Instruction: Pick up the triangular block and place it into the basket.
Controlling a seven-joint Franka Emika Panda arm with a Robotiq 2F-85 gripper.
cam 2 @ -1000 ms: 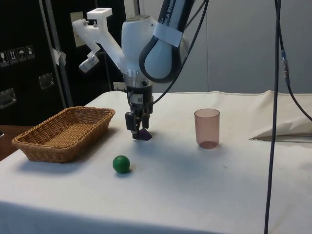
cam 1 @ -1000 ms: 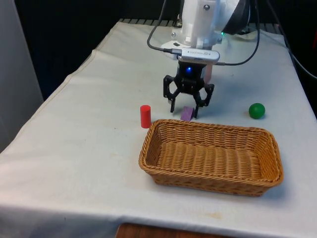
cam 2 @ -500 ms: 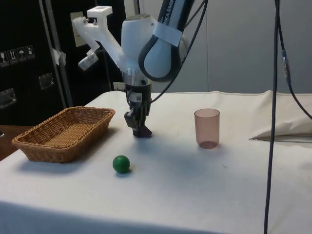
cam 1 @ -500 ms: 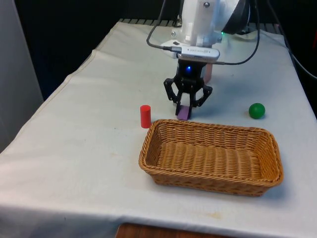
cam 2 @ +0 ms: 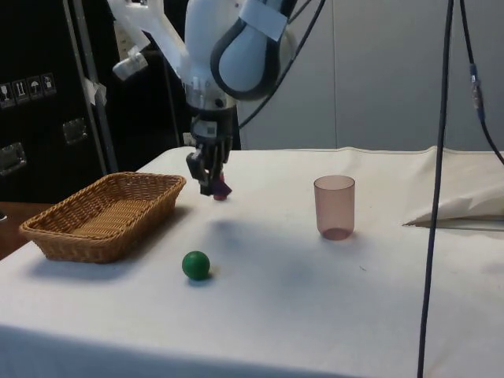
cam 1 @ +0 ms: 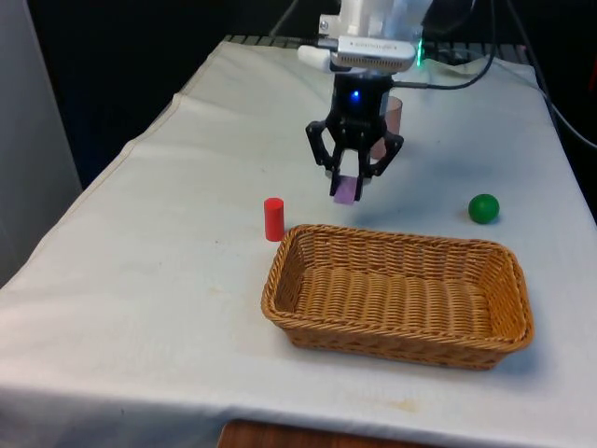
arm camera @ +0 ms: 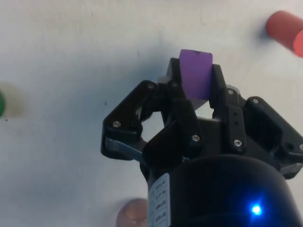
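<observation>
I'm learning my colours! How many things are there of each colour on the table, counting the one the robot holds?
Purple: 1, triangular block in the gripper
Red: 1, cylinder
Green: 1, ball
Pink: 1, cup
Brown: 1, basket
Total: 5

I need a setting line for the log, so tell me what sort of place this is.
Probably a robotics lab test bench: a table under a white cloth, the gripper holding a purple block clear of it, and simple props set out: a wicker basket, a green ball, a red cylinder.
</observation>
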